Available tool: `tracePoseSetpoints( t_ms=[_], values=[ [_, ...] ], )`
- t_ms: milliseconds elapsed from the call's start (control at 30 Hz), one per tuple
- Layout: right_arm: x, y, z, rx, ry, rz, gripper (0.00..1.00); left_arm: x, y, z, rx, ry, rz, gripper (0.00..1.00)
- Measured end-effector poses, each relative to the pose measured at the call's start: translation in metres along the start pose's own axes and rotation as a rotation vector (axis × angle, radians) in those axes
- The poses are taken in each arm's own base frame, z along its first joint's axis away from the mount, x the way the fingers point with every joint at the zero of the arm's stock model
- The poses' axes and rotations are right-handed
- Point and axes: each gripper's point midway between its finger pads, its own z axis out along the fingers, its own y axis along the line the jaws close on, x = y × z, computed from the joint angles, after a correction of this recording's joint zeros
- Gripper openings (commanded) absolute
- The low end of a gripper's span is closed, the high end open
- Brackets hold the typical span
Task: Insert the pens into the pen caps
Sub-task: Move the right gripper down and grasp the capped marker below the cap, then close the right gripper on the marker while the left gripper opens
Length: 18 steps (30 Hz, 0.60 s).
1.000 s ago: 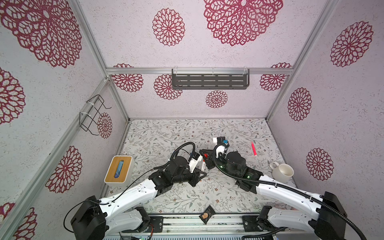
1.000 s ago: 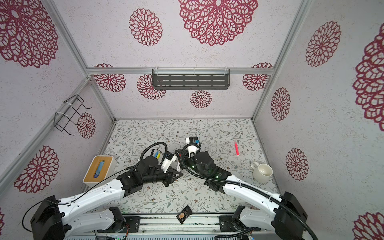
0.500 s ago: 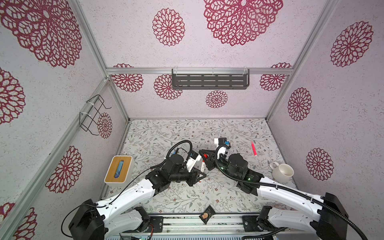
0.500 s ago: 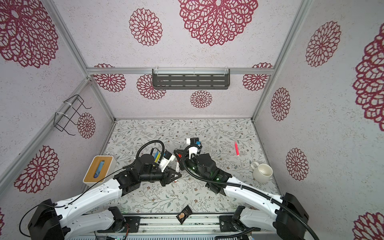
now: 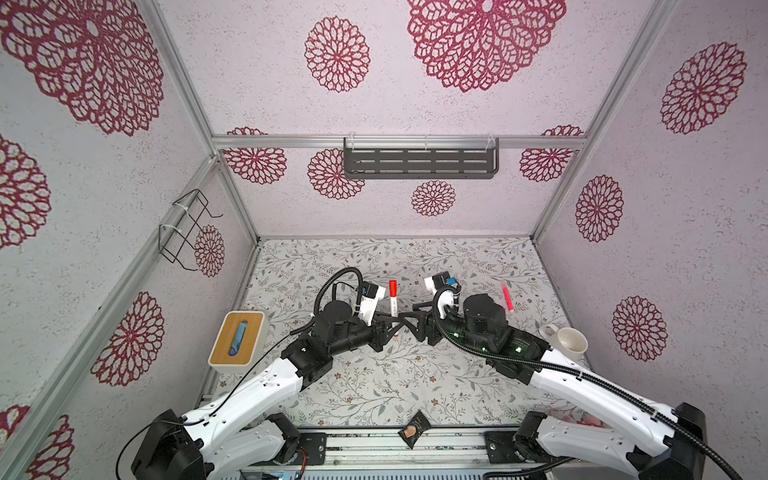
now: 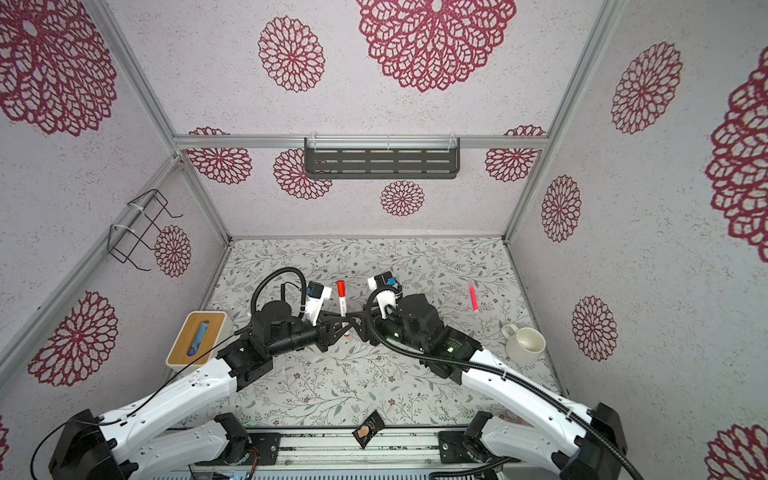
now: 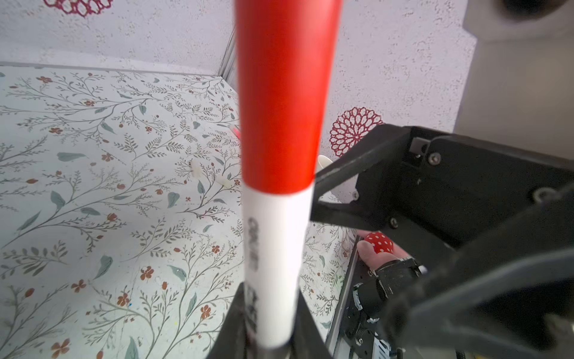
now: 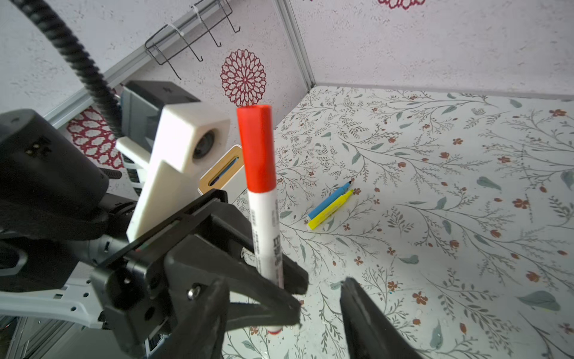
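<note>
A white-barrelled pen point(image 8: 265, 230) with a red-orange pen cap point(image 8: 256, 149) seated on its upper end stands upright in my left gripper point(image 5: 392, 321), which is shut on the lower barrel. In the left wrist view the capped pen point(image 7: 276, 236) fills the middle. My right gripper point(image 8: 289, 320) is open just beside the pen, its fingers point(image 8: 366, 317) apart and holding nothing. A blue pen point(image 8: 330, 199) and a yellow pen point(image 8: 330, 213) lie side by side, uncapped, on the floral table. A pink pen point(image 5: 507, 297) lies to the right in both top views.
A wood-topped white box point(image 5: 237, 338) stands at the left edge. A white mug point(image 5: 571, 340) sits at the right edge. A dark packet point(image 5: 413, 430) lies on the front rail. A grey shelf point(image 5: 419, 162) hangs on the back wall and a wire rack point(image 5: 187, 226) on the left wall.
My right gripper has opened and drawn back a little from the pen. The left gripper now holds the capped pen more upright.
</note>
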Motion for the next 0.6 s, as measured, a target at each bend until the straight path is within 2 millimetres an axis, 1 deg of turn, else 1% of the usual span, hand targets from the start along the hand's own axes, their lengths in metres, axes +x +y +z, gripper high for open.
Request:
tracePoseSetpoints(
  t_ms=[133, 267, 433, 600],
  values=[
    [-0.013, 0.005, -0.017, -0.018, -0.030, -0.011, 0.61, 0.003, 0.002, -0.001, -0.014, -0.004, 0.002, 0.00],
    [-0.021, 0.010, -0.023, -0.034, -0.040, -0.021, 0.62, 0.005, 0.002, 0.000, -0.020, -0.004, 0.005, 0.00],
    [-0.020, 0.012, -0.015, -0.045, -0.012, -0.022, 0.62, 0.009, 0.000, 0.003, -0.024, 0.005, 0.012, 0.00],
    [-0.011, 0.009, 0.004, -0.054, 0.041, -0.013, 0.60, 0.015, -0.005, 0.006, -0.023, 0.018, 0.023, 0.00]
  ],
)
